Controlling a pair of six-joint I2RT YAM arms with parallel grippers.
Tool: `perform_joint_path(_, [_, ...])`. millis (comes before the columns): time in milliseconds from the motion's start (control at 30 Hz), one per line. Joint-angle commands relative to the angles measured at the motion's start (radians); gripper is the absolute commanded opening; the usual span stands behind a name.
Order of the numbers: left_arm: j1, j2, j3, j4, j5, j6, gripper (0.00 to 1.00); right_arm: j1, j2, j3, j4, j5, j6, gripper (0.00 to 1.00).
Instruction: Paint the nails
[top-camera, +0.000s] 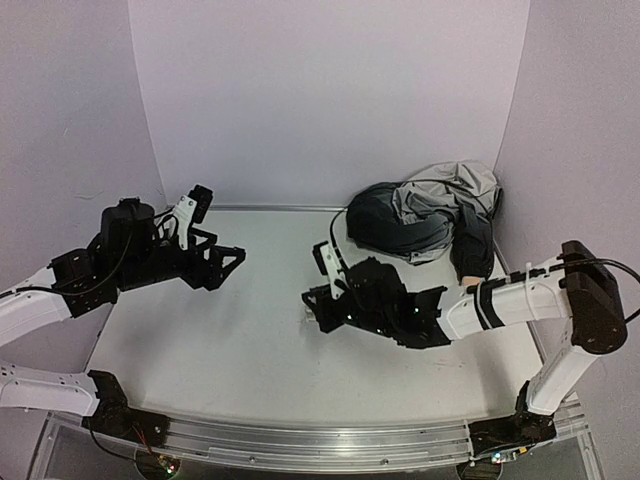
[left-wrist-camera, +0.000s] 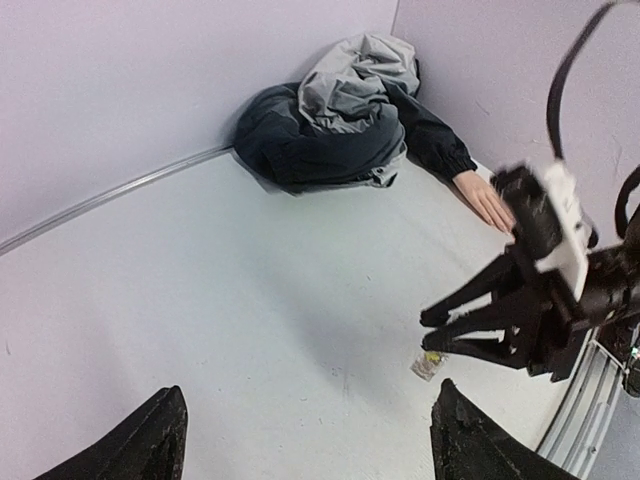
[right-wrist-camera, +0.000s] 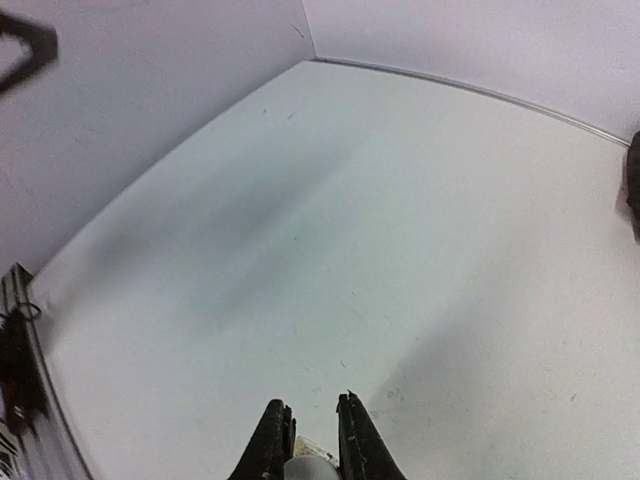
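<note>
Well left of the hand: left end effector, raised off the desk, jaws apart, empty. Nearer the hand, also to its left: right end effector, low over the desk, clamped together on a small white-capped bottle. The hand itself: flat on the desk at the end of a dark sleeve, close to the wall, nails too small to make out.

Could easily lose or tip the bottle, gripped only at the very end of the jaws. Could knock the hand or snag the sleeve with the right forearm, lying just beside it. With targets that tiny, likely to smear polish on skin or desk.
</note>
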Motion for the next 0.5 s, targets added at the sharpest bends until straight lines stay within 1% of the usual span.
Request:
perform_joint_path(0, [0.005,-0.087,-0.024,0.031,-0.137,-0.012,0.85,0.040,-0.035,-0.223,0.276,0.056,-0.078,0.00])
perform_joint_path(67, [0.005,-0.104,-0.036,0.032,-0.154,-0.013,0.86,0.086,-0.024,-0.286,0.365,0.106,-0.137,0.00])
perform_joint_path(133, [0.005,-0.109,-0.044,0.035,-0.164,-0.019,0.86,0.122,0.009,-0.304,0.411,0.149,-0.159,0.00])
perform_joint_path(267, [0.005,-0.094,-0.038,0.036,-0.157,-0.031,0.86,0.148,0.084,-0.320,0.490,0.196,-0.087,0.00])
perform_joint_path(367, [0.005,-0.094,-0.038,0.036,-0.150,-0.039,0.85,0.192,0.148,-0.321,0.549,0.278,-0.061,0.00])
perform_joint_path(467, [0.005,-0.099,-0.042,0.036,-0.149,-0.043,0.85,0.212,0.209,-0.311,0.571,0.308,-0.023,0.00])
